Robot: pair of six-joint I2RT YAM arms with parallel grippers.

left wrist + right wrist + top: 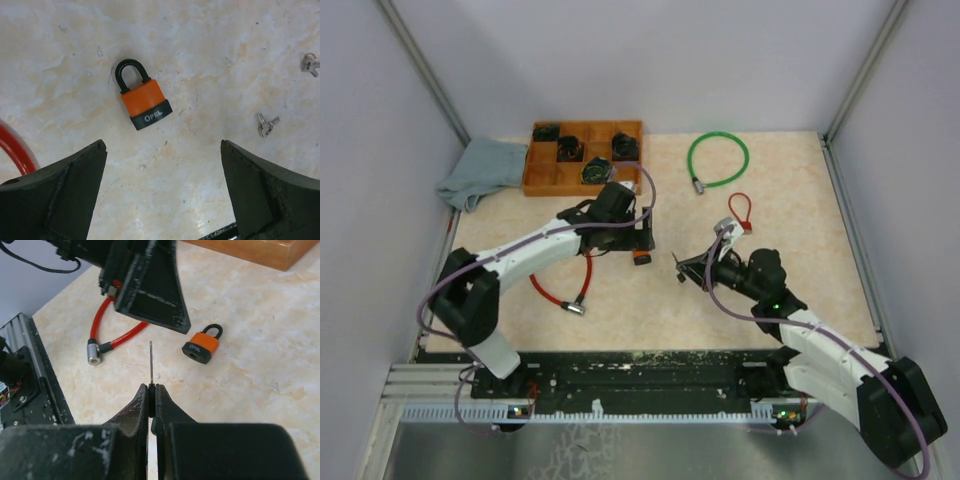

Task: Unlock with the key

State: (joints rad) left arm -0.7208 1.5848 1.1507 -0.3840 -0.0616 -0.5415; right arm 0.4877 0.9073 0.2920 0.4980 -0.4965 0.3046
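Note:
An orange padlock with a black base and black shackle (145,97) lies flat on the table, shackle closed. My left gripper (162,145) hovers over it, open wide, with nothing between its fingers. In the top view the padlock (641,257) sits just under the left gripper (638,243). My right gripper (152,386) is shut on the key (151,362), whose thin blade sticks out ahead, edge-on. The padlock (202,346) lies a little ahead and to the right of the blade tip, its keyhole end turned toward me. The right gripper (685,268) stands to the padlock's right.
A red cable lock (560,290) curves on the table left of the padlock. Loose keys (266,125) lie on the table. An orange tray (550,180) with several dark bundles, a grey cloth (480,172) and a green cable loop (717,158) are at the back. A small red loop (740,210) lies near the right arm.

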